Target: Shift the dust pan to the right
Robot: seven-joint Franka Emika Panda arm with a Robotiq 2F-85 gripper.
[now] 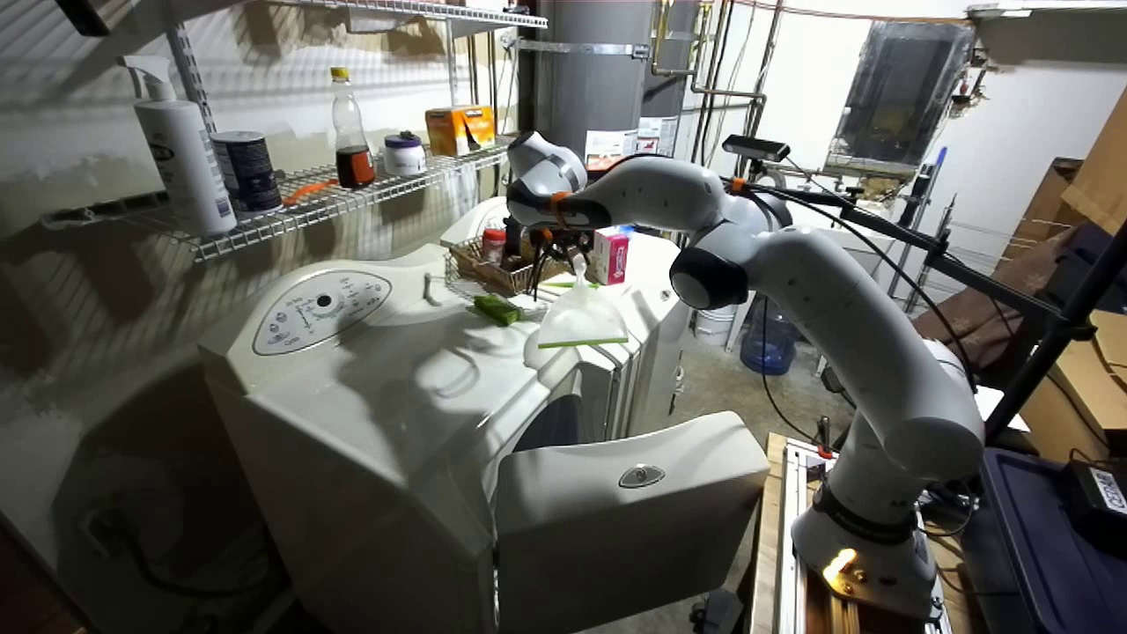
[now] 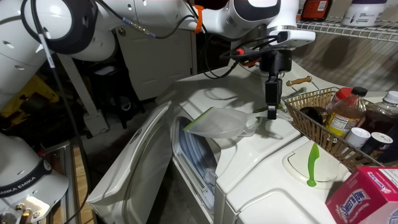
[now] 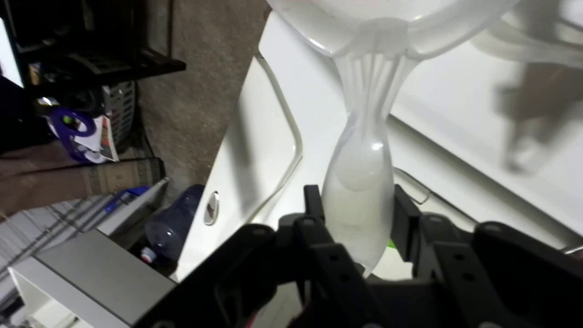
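Both exterior views angle down, share glossy white appliance top (image 1: 414,387); wrist view faces down, near translucent plastic dustpan (image 3: 359,173).

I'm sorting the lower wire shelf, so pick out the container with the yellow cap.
The clear bottle, part full of dark reddish liquid, beside the purple-lidded jar. Its cap alone is yellow; the spray bottle has a white top.

Dust pan (image 3: 370,105) partly beyond the wrist view's top edge, pink box (image 2: 362,196) cropped in an exterior view
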